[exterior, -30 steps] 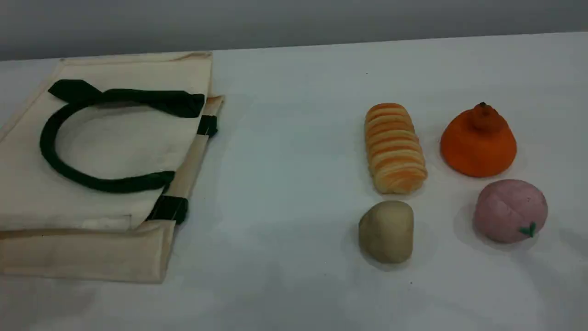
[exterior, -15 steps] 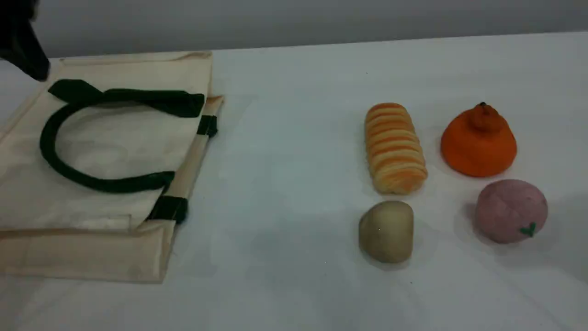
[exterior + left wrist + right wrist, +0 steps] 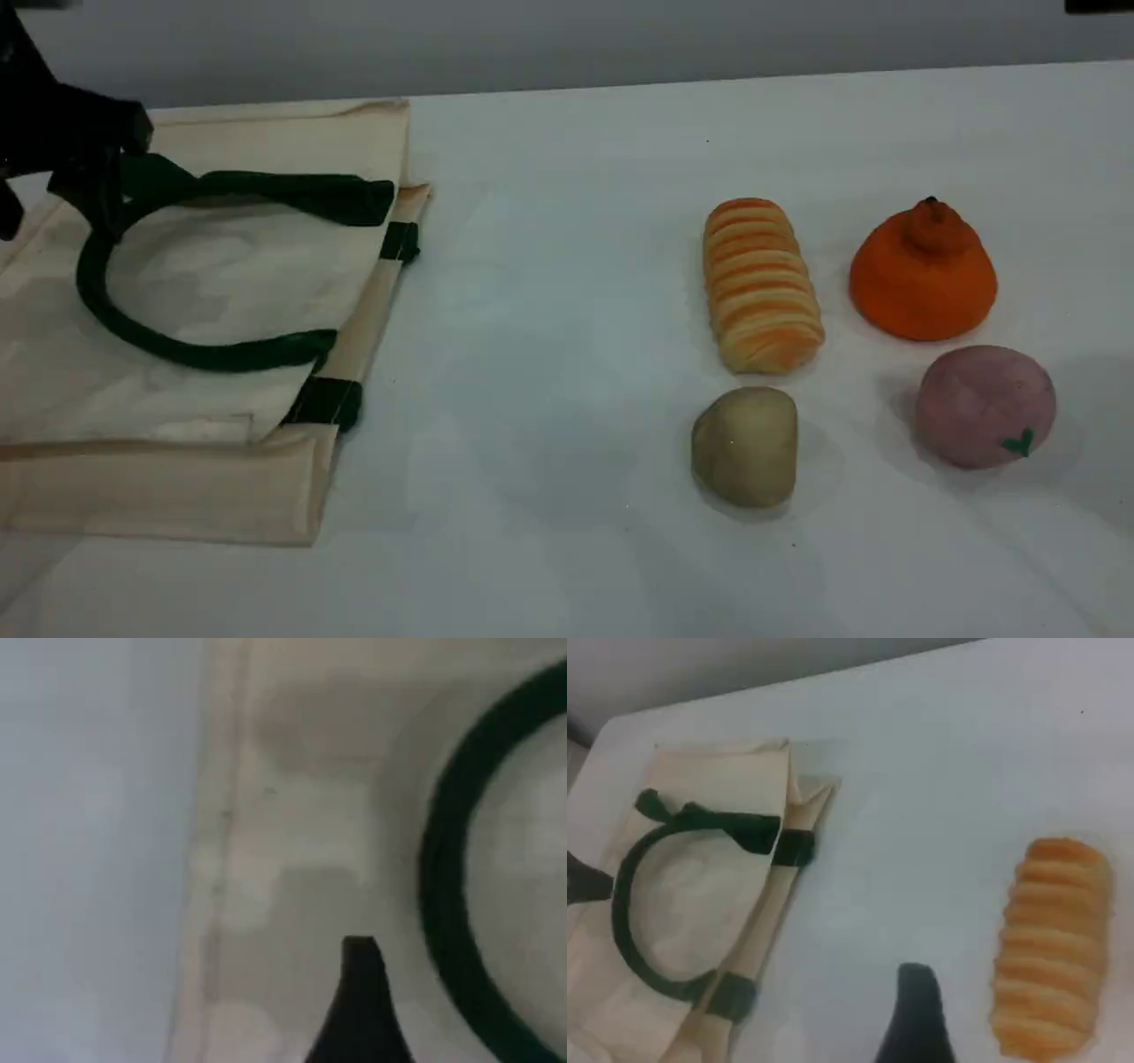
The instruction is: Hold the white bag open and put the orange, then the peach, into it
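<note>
Here the left gripper [image 3: 55, 188] hangs, jaws spread wide and holding nothing, over the green strap handle [image 3: 204, 357] of the flat cream canvas white bag [image 3: 230, 275]. The right gripper [image 3: 918, 1014], also spread, hovers above the smooth white table [image 3: 567, 354]. The knobbed orange [image 3: 921, 279] and round dusty-pink peach [image 3: 983, 408] lie well apart from the bag, at right.

The white bag [image 3: 221, 275] is showing plain cream-white canvas, with its strap handle [image 3: 204, 356] and patches [image 3: 328, 403] showing dark green. The orange [image 3: 921, 279] is glowing bright orange all over. The peach [image 3: 979, 403] is wearing dusty pink with a small green leaf mark [image 3: 1019, 441]. The bread roll [image 3: 762, 283] is showing orange and cream stripes, the lump [image 3: 744, 447] is looking beige-tan, and the table [image 3: 567, 177] is lying plain white.
</note>
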`<state>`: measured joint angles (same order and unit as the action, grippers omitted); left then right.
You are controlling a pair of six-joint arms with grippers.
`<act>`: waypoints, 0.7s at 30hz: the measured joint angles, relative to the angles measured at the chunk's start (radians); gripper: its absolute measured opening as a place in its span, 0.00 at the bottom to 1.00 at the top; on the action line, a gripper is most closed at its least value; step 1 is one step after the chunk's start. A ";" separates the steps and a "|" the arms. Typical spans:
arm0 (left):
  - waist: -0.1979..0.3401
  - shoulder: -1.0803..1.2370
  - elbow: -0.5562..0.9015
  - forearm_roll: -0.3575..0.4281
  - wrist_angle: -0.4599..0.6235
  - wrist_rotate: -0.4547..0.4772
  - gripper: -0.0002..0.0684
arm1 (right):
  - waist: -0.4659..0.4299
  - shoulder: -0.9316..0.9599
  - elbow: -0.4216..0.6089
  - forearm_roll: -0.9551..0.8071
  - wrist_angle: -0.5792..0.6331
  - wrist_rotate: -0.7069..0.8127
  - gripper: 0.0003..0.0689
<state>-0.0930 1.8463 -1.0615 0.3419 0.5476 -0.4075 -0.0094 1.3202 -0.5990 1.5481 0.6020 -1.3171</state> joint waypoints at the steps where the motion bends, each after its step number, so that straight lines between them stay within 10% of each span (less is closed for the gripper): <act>1: 0.000 0.000 0.000 0.020 -0.015 -0.022 0.74 | 0.000 0.000 0.000 0.000 0.000 -0.001 0.74; 21: 0.001 0.218 -0.010 0.022 -0.121 -0.079 0.73 | 0.000 -0.001 0.000 0.001 -0.002 -0.001 0.74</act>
<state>-0.0920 2.0640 -1.0716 0.3639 0.4268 -0.4869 -0.0094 1.3194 -0.5990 1.5490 0.6000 -1.3182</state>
